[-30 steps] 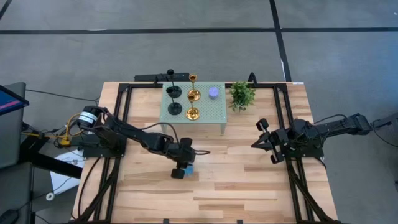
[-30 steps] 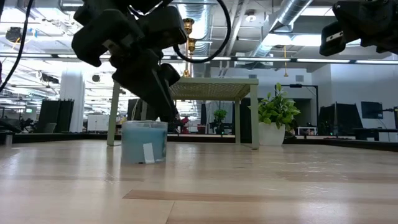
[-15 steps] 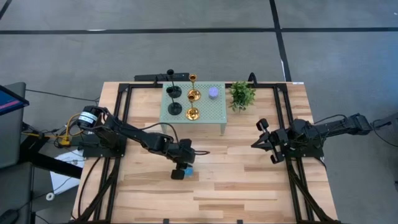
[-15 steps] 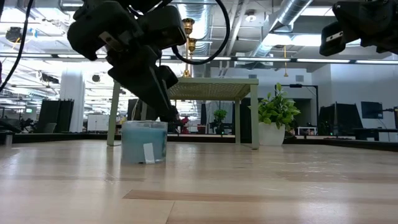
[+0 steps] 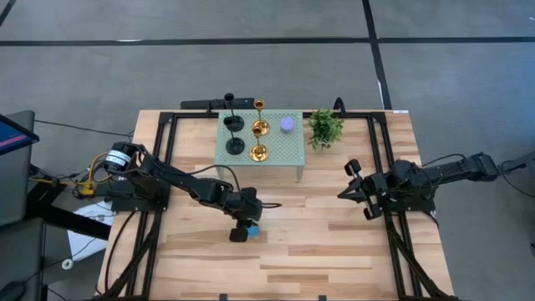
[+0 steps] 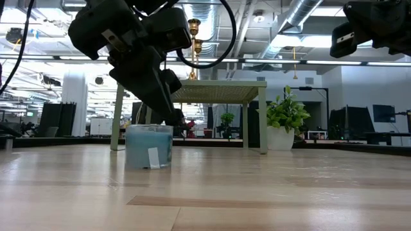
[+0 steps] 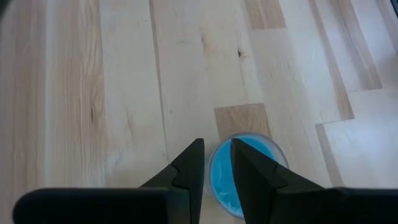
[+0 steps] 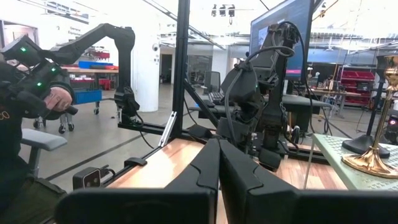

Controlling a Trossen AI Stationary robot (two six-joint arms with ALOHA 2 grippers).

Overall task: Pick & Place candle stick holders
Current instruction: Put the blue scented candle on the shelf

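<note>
We see the left gripper (image 5: 242, 229) low over the middle of the wooden table (image 5: 334, 251), its two dark fingers (image 7: 188, 169) standing a narrow gap apart over the rim of a blue glass candle jar (image 6: 149, 146); one finger looks to be inside the rim and the other outside it, but we cannot tell whether they are actually gripping the glass. The jar stands upright on the table in front of a small green perforated stand (image 5: 284, 155). On that stand we find the candle stick holders: two black ones (image 5: 233, 134) at its left side and two gold ones (image 5: 258, 140) just beside them, all upright, with a small purple object (image 5: 287, 124) further right. A green potted plant (image 5: 325, 127) sits on the table just right of the stand. The right gripper (image 5: 351, 188) hovers above the table's right side, its fingers (image 8: 205, 168) pressed together and holding nothing.
</note>
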